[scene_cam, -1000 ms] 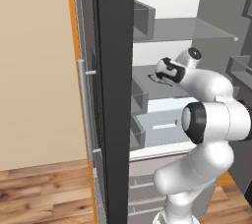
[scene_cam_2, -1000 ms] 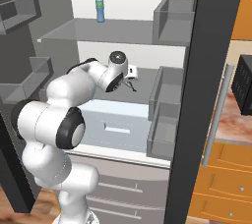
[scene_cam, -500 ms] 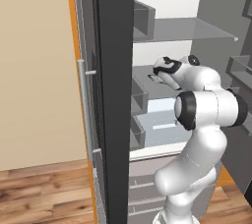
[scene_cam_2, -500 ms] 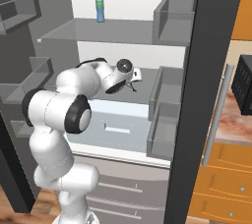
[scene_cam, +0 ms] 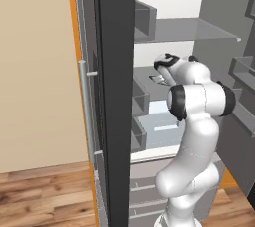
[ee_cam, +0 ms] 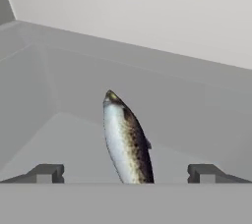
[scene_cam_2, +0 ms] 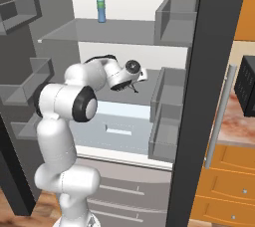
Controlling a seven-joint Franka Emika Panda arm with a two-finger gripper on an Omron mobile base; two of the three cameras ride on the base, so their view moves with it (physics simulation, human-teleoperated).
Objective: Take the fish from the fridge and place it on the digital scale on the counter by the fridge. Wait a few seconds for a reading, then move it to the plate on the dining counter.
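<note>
The fish [ee_cam: 126, 139], silvery with a dark speckled back, lies on the grey middle shelf of the open fridge [scene_cam_2: 114, 32], its head pointing away from the hand. My gripper [ee_cam: 125, 176] is open, and its two dark fingertips [ee_cam: 47, 173] stand wide on either side of the fish's tail end without touching it. From the base, the white arm reaches into the fridge with the gripper [scene_cam: 158, 76] low over that shelf, also seen from the right side as the gripper [scene_cam_2: 132, 86] pointing down at the shelf.
The dark fridge door [scene_cam: 117, 96] with its silver handle stands open at the left. Door bins [scene_cam_2: 167, 116] flank the hand on the right. A blue-green bottle [scene_cam_2: 101, 6] stands on the upper shelf. The marbled counter [scene_cam_2: 234, 121] and a black microwave [scene_cam_2: 246, 84] lie right of the fridge.
The arm has reached deeper into the fridge, bringing the hand lower over the middle shelf. The jaws have stayed wide.
</note>
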